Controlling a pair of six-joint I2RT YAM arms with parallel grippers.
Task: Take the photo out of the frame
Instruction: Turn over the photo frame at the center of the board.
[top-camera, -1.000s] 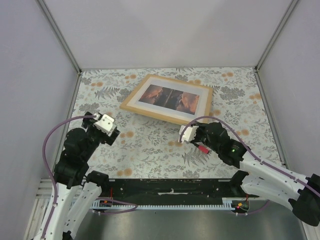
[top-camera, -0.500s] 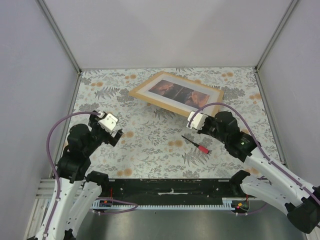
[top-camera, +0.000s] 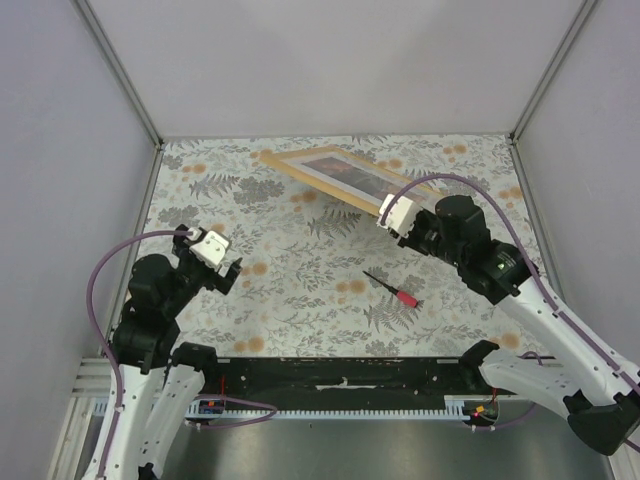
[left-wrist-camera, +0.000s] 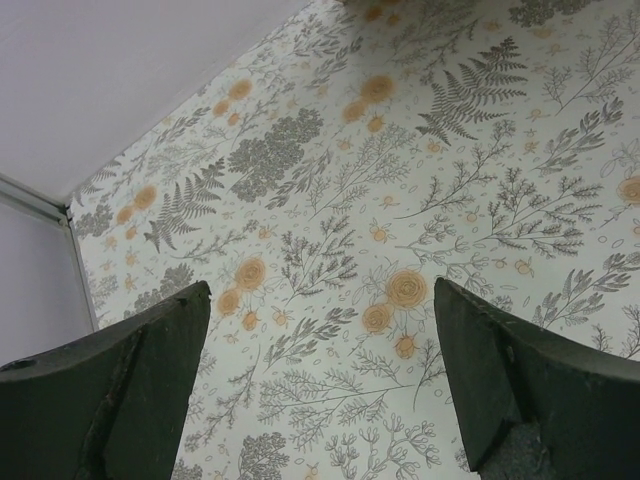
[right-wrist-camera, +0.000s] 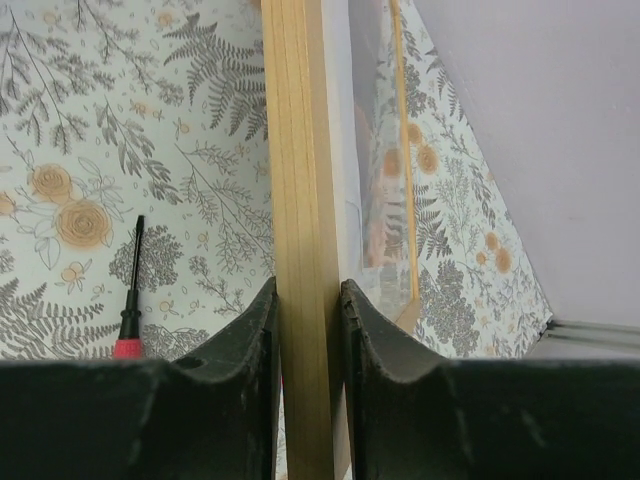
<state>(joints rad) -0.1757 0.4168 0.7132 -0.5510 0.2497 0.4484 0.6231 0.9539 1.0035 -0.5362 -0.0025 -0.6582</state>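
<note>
The frame (top-camera: 312, 181), light-tan wood, stands steeply tilted at the back of the table, its near edge raised. My right gripper (top-camera: 386, 213) is shut on that edge near its right corner. In the right wrist view the wooden strip (right-wrist-camera: 298, 180) runs straight up between the two black fingers (right-wrist-camera: 240, 350) of the gripper (right-wrist-camera: 308, 300). The photo (top-camera: 346, 172) shows as orange-and-dark print behind the white border, foreshortened (right-wrist-camera: 376, 190) from the wrist. My left gripper (top-camera: 228, 268) hangs open over the floral cloth at the left, nothing between its fingers (left-wrist-camera: 320, 290).
A small screwdriver (top-camera: 392, 288) with a red handle and black shaft lies on the cloth in front of the frame, also in the right wrist view (right-wrist-camera: 128, 315). White walls and metal posts (top-camera: 120, 75) enclose the table on three sides.
My right gripper has lifted the frame's near edge and carried it back and right, so the frame went from lying nearly flat to steeply tilted. The screwdriver came fully into view. The left arm barely moved.
</note>
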